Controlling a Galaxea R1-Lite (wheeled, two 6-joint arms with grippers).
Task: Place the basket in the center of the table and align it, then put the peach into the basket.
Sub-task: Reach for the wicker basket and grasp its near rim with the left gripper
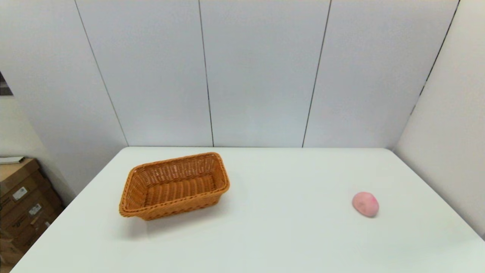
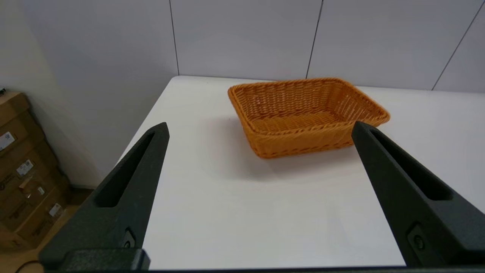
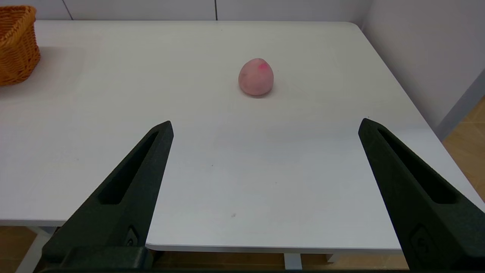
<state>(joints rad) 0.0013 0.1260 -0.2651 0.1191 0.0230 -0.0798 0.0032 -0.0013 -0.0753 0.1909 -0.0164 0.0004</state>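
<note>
The orange-brown wicker basket (image 1: 175, 185) sits empty on the left half of the white table (image 1: 265, 235), turned at a slant to the table's edges. The pale pink peach (image 1: 365, 204) lies alone on the right side. Neither arm shows in the head view. In the left wrist view my left gripper (image 2: 259, 129) is open, held back near the table's front edge, with the basket (image 2: 307, 113) well beyond its fingers. In the right wrist view my right gripper (image 3: 265, 125) is open too, off the front edge, and the peach (image 3: 256, 77) lies farther out.
Stacked cardboard boxes (image 1: 22, 201) stand on the floor left of the table. Grey wall panels (image 1: 261, 72) close the back and right sides. The basket's end (image 3: 17, 43) shows at the edge of the right wrist view.
</note>
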